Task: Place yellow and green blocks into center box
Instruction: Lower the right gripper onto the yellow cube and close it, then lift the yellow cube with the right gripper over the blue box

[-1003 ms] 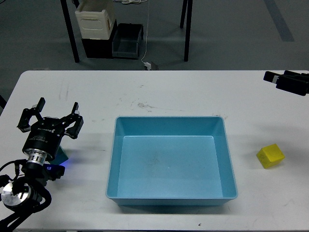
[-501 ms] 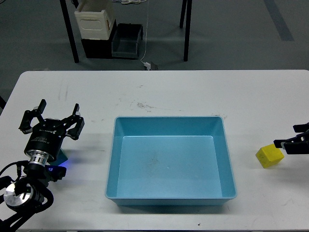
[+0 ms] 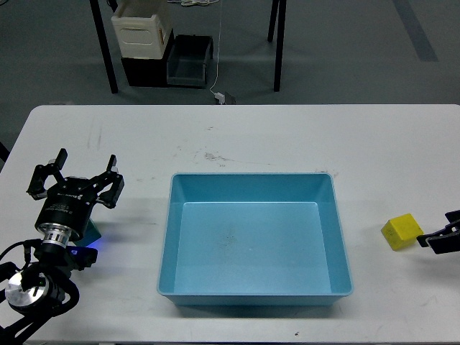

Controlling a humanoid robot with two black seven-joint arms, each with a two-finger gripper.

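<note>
The yellow block [image 3: 401, 231] lies on the white table to the right of the blue center box [image 3: 251, 177], which holds nothing. My right gripper [image 3: 440, 228] comes in at the right edge, just right of the yellow block and apart from it; its two dark fingers stand apart, with nothing between them. My left gripper [image 3: 74, 180] is open over the table's left side. The green block [image 3: 93, 231] shows as a small teal-green corner below it, mostly hidden by my left wrist.
The white table [image 3: 237, 133] has scuff marks behind the box. Beyond its far edge, on the floor, stand a cream crate [image 3: 141, 29] on dark bins and two black table legs.
My right gripper has come down from the far right corner of the table to beside the yellow block, then slid a little lower and rightward. The left gripper has barely moved.
</note>
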